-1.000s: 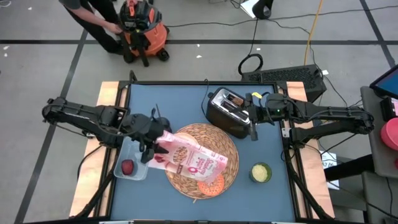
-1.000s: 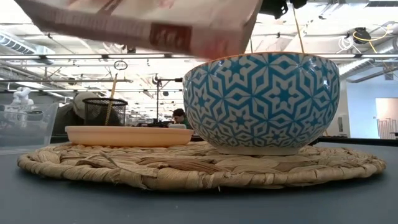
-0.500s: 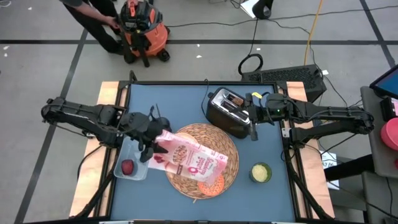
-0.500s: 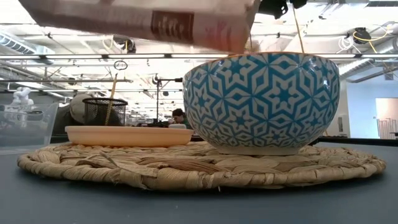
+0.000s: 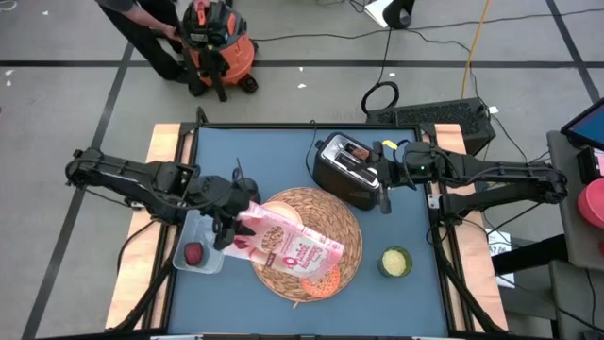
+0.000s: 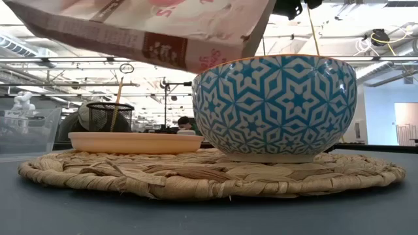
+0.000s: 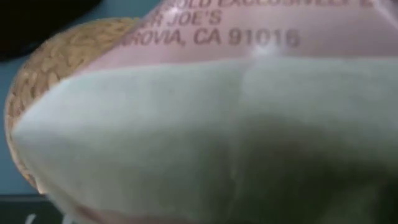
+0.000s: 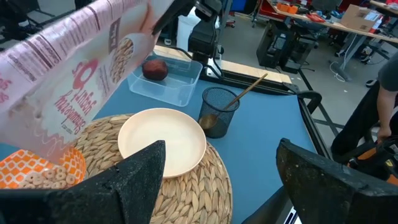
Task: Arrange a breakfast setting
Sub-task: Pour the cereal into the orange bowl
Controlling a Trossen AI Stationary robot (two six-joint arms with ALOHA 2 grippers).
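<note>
My left gripper (image 5: pixel 233 215) is shut on the pink-white cereal box (image 5: pixel 294 247), which it holds tilted above the round straw placemat (image 5: pixel 347 215). The box's free end is over the bowl (image 5: pixel 322 280), which is orange inside, blue-white patterned outside (image 6: pixel 274 108), and holds cereal rings. A cream dish (image 8: pixel 163 140) rests flat on the placemat. The wooden spoon stands in the dark mesh cup (image 8: pixel 221 107). The dark-red fruit (image 5: pixel 193 253) lies in the clear tub. My right gripper (image 8: pixel 230 186) is open and empty beside the toaster. My left gripper holds the cereal box by its closed end (image 5: pixel 247 221), the end toward the table's left, between its two fingers. The fingers come in slanting down from the left. The box is lifted clear and slants down toward the bowl. The left wrist view shows mostly the box's end.
A black toaster (image 5: pixel 344 170) stands at the placemat's far edge. A small green-yellow cup (image 5: pixel 395 262) stands right of the placemat. The clear tub (image 5: pixel 200 255) sits left of the placemat under my left arm. A person with an orange vacuum is beyond the far edge.
My left gripper has turned and tipped the cereal box. In the low view more of its printed face shows now, and its lower edge has come down toward the bowl's rim. The bowl, dish and placemat have stayed in place.
</note>
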